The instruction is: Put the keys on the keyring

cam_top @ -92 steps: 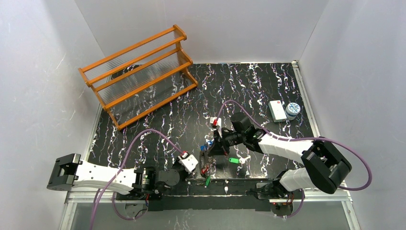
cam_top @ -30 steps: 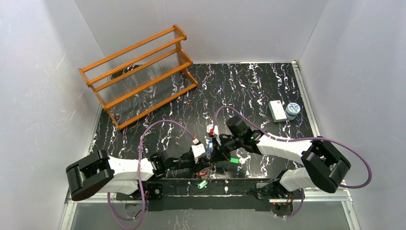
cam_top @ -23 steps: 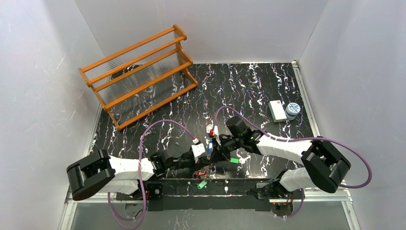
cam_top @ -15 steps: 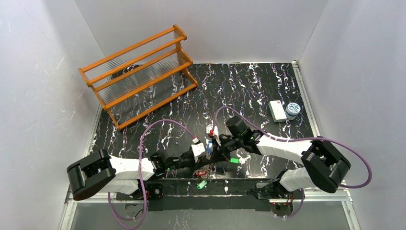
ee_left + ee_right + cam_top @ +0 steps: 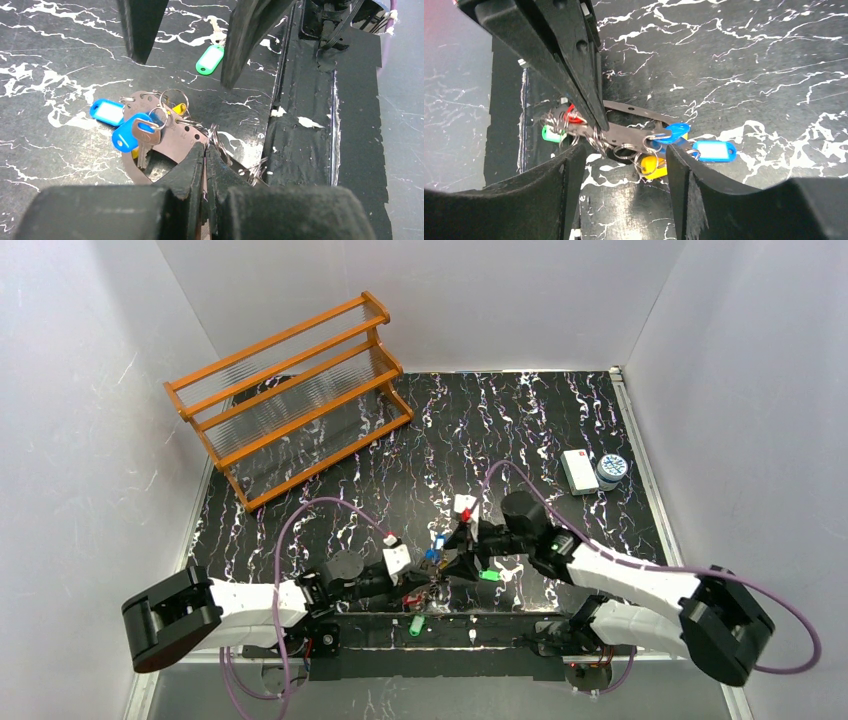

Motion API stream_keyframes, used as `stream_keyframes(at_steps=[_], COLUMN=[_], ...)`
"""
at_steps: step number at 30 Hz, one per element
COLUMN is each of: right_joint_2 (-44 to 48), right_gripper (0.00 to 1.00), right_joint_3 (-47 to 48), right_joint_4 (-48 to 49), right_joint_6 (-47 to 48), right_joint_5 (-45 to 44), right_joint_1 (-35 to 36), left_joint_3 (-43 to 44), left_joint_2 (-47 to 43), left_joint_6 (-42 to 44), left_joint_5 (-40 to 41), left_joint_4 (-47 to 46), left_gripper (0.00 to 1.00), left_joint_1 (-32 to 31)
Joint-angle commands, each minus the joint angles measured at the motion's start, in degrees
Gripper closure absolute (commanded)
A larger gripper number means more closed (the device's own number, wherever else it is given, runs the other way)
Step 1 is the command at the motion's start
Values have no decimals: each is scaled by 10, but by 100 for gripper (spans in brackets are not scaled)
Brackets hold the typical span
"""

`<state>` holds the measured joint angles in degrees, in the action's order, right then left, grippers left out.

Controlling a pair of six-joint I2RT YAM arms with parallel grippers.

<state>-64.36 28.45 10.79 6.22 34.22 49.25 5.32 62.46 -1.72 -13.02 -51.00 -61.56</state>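
Black marbled table (image 5: 520,420); we see the keyring (image 5: 624,131), a dull grey-brown flat loop with punched holes, lying near the front edge between the two arms. The left gripper (image 5: 204,152) is fully closed, tips pinching the loop's band at its end toward the front edge, in among a bunch of small wire rings. The right gripper (image 5: 624,152) is wide open, fingers either side of the loop, gripping nothing. For the keys: two blue tags (image 5: 711,150), bronze-headed key (image 5: 671,132) and yellow tag (image 5: 651,166) cluster at the loop's far end on small split rings; we can't tell if they're actually threaded on. The red tag (image 5: 569,114) is right by the left tips, a green tag (image 5: 551,134) just past them. A second green tag (image 5: 210,59) lies loose, apart from the loop. Orange rack (image 5: 290,390) back left, white box (image 5: 578,470) and small tin (image 5: 611,468) far right
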Motion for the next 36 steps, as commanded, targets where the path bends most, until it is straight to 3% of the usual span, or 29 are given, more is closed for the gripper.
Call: stream_keyframes(at_steps=[1, 5, 15, 32, 36], right_joint_2=[69, 82, 23, -80, -101], right_gripper=[32, 35, 66, 66, 71], right_joint_3=[-60, -80, -72, -28, -24], right_joint_4=[136, 170, 224, 250, 257], right_joint_6=[-40, -37, -41, -54, -57], right_joint_5=[-47, -6, 94, 135, 142], right_joint_1=[3, 3, 3, 3, 3], left_joint_3=[-28, -43, -49, -47, -49], left_joint_2=[-42, -63, -69, -77, -77], left_joint_6=[15, 15, 25, 22, 23], left_joint_5=[22, 30, 30, 22, 21], left_joint_4=[-46, -59, -71, -74, -74], left_gripper=[100, 100, 100, 100, 100], left_joint_1=[2, 2, 2, 2, 2])
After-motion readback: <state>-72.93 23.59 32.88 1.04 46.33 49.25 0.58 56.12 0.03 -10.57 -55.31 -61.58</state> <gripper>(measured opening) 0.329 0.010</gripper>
